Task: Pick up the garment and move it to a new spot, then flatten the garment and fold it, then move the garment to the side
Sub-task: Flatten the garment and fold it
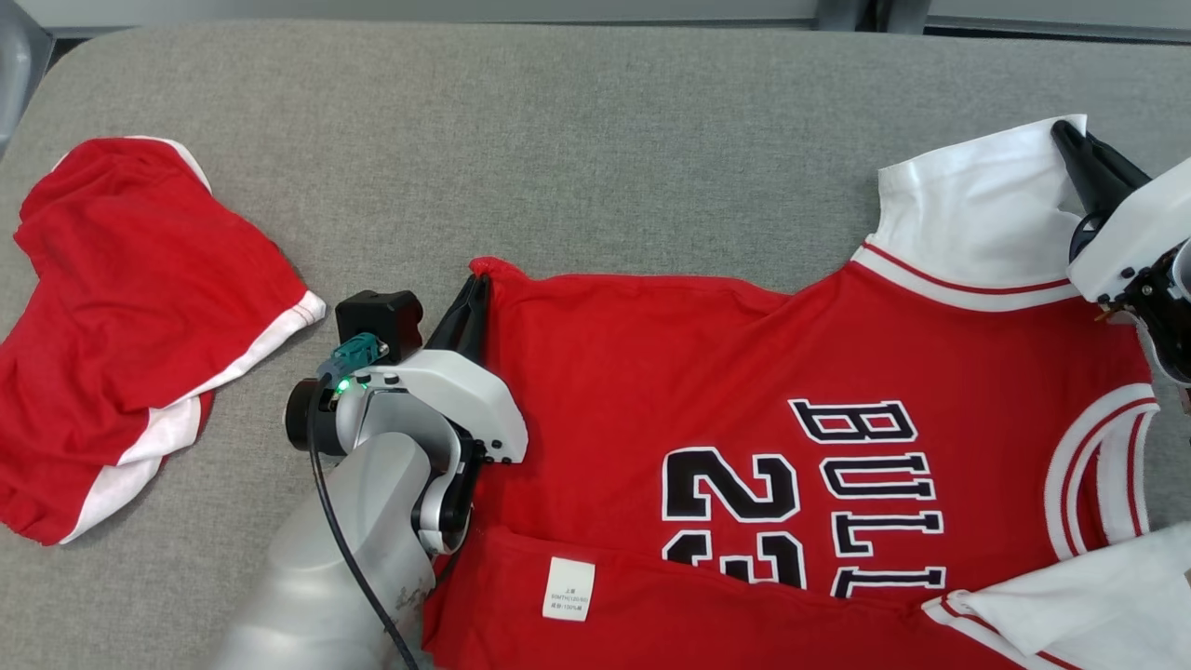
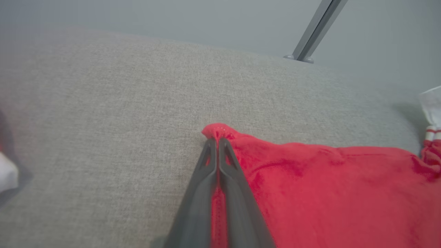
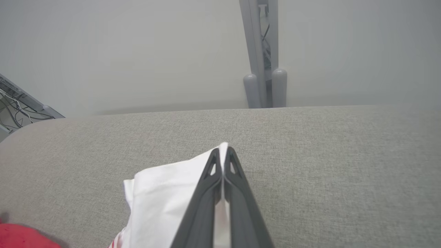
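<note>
Both claws are on the jersey (image 1: 744,372). The left claw (image 1: 477,284) is pressed together on the red hem corner at the far left edge. Its wrist view shows red cloth caught between the fingers right up to the tips. The right claw (image 1: 1068,138) is pinching the far corner of the white sleeve (image 1: 968,214), and its wrist view shows white fabric between the fingers.

The jersey lies on the grey surface (image 1: 558,121), centre to right, print side up, running off the near edge of the head view. The body between the two grip points looks fairly flat, with shallow wrinkles near the left corner. The near strip is turned over on itself with the white label (image 1: 568,589) exposed. The other white sleeve, lower right, is bunched.

A second red-and-white garment (image 1: 140,326) lies crumpled at far left, well apart from the jersey.

Our read on progress:
- **Pick and relocate:** looks done, since the jersey is already spread out.
- **Current step:** flattening or the start of the first fold. We can't tell which from these grips.
- **Left to do:** smooth the near flap and lower sleeve, complete the fold, then shift to the side. We see no clean fold yet.
- **Risk:** both pinches sit near the tips, so thin fabric may slip if we pull unevenly.
</note>
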Motion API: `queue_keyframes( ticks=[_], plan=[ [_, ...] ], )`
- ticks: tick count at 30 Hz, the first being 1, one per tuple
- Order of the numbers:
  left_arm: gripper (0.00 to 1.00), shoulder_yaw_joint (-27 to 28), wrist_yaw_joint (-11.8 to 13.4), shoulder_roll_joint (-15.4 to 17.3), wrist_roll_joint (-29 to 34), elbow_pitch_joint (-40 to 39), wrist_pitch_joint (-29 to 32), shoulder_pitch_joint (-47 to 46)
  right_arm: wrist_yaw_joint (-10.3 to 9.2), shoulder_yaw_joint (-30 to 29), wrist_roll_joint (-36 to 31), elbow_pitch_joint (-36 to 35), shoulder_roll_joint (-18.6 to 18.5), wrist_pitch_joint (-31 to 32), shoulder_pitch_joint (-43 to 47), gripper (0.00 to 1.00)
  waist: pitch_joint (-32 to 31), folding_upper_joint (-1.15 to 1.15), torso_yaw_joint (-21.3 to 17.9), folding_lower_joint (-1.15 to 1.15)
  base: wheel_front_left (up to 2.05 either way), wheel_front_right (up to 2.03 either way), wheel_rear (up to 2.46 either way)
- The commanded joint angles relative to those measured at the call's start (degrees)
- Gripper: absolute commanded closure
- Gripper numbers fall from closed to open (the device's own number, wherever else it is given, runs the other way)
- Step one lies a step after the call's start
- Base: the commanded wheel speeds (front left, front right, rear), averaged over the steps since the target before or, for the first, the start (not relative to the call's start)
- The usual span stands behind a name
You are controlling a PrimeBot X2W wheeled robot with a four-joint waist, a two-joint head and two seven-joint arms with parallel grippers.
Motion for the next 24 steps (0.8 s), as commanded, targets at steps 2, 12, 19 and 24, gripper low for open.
queue_keyframes(
  ticks=[2, 12, 19, 24],
  plan=[
    [1.00, 0.5, -0.3, 0.6, -0.5, 0.6, -0.4, 1.0, 0.00, 0.8, 1.6, -1.8, -1.0, -1.3, 2.0, 1.00, -2.3, 0.00, -1.4, 0.00, 0.00, 0.00, 0.00],
    [1.00, 1.2, 0.3, 2.6, -0.5, 0.5, -0.9, 3.2, 0.00, 2.5, 5.8, -8.4, -3.9, -2.7, 8.7, 1.00, -7.4, 0.00, -3.9, 0.00, 0.00, 0.00, 0.00],
    [1.00, 0.8, 1.3, 4.2, 0.2, -1.6, -1.2, 5.7, 0.00, 2.5, 8.7, -11.8, -5.3, -2.2, 14.5, 1.00, -10.2, 0.00, -4.5, 0.00, 0.00, 0.00, 0.00],
    [1.00, 0.6, 2.2, 5.5, 0.2, -3.9, -0.9, 8.1, 0.00, 2.0, 11.3, -15.3, -6.8, -0.3, 19.8, 1.00, -12.6, 0.00, -4.8, 0.00, 0.00, 0.00, 0.00]
  ],
)
